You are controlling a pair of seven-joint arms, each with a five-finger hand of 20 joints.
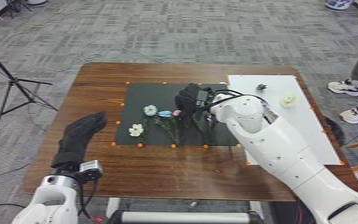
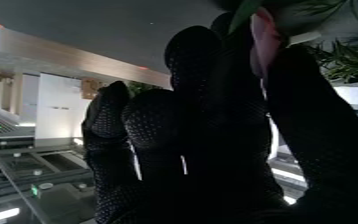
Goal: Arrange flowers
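In the head view, my right hand (image 1: pixel 188 99) is over the upper part of the dark mat (image 1: pixel 144 94). A pink flower (image 2: pixel 264 42) is pinched between the thumb and fingers of my right hand (image 2: pixel 215 110) in the right wrist view, with green leaves close by. Left of that hand, on the mat, lie a white flower (image 1: pixel 136 130), a pale blue flower (image 1: pixel 151 110) and a blue flower (image 1: pixel 165 114), their stems toward the near edge. My left hand (image 1: pixel 85 126) is open at the table's left side, apart from the flowers.
A white sheet (image 1: pixel 286 130) covers the right of the brown table (image 1: pixel 149 170), bearing a cream flower (image 1: pixel 288 101) and a small dark green piece (image 1: pixel 262 87). Orange markers edge the mat and sheet. A black stand (image 1: pixel 14 80) is on the floor at the left.
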